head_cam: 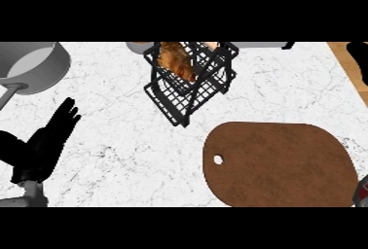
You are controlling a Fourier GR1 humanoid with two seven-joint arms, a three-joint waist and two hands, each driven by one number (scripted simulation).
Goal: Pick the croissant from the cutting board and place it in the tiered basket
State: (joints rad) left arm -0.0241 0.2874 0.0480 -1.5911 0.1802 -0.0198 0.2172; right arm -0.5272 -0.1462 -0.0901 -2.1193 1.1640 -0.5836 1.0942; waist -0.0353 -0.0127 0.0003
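fingers [64, 115] of the left hand [39, 146] lie straight and close together, holding nothing, slanting up-right over the counter [108, 146] at the head view's lower left. right hand [357, 61] is only a dark sliver at the right edge (its state i cannot tell). croissant [177, 61] sits in the tiered basket [183, 97], apart from the cutting board [280, 165].

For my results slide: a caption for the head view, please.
Croissant lies in the tiered basket; cutting board bare, left hand open at left.
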